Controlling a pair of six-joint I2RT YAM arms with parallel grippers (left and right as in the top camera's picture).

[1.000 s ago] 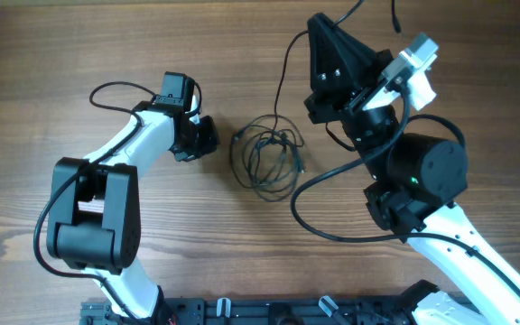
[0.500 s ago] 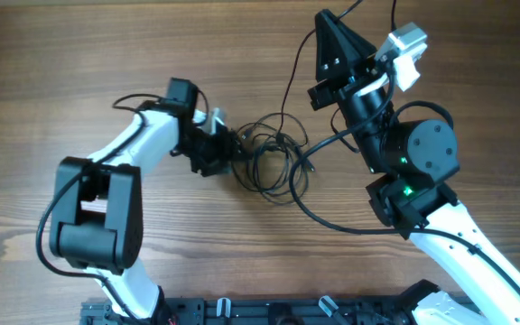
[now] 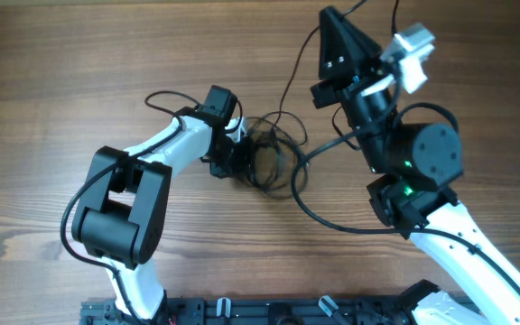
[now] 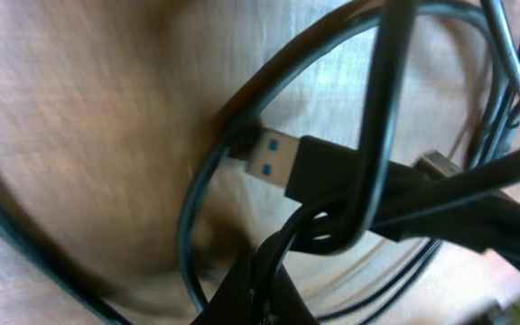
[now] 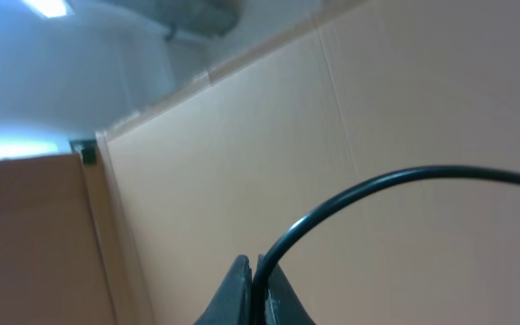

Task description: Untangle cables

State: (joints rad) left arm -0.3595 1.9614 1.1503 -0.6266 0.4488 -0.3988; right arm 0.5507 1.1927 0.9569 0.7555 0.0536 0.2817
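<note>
Several cables (image 3: 273, 155) lie in one knotted nest mid-tabletop (image 3: 61, 72), so little looks undone: the left hand (image 3: 239, 152), at the nest's 9 o'clock, is closed, seemingly on a strand, the right hand (image 5: 255, 271), at 1 o'clock, pinches another, and all separating remains.

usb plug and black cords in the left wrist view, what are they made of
The silver USB plug tip with blue insert looks like bare metal, by its sheen; its black housing seems matte moulded plastic. The thin black cords look rubber- or vinyl-jacketed: smooth, bending freely, with soft highlights.
</note>
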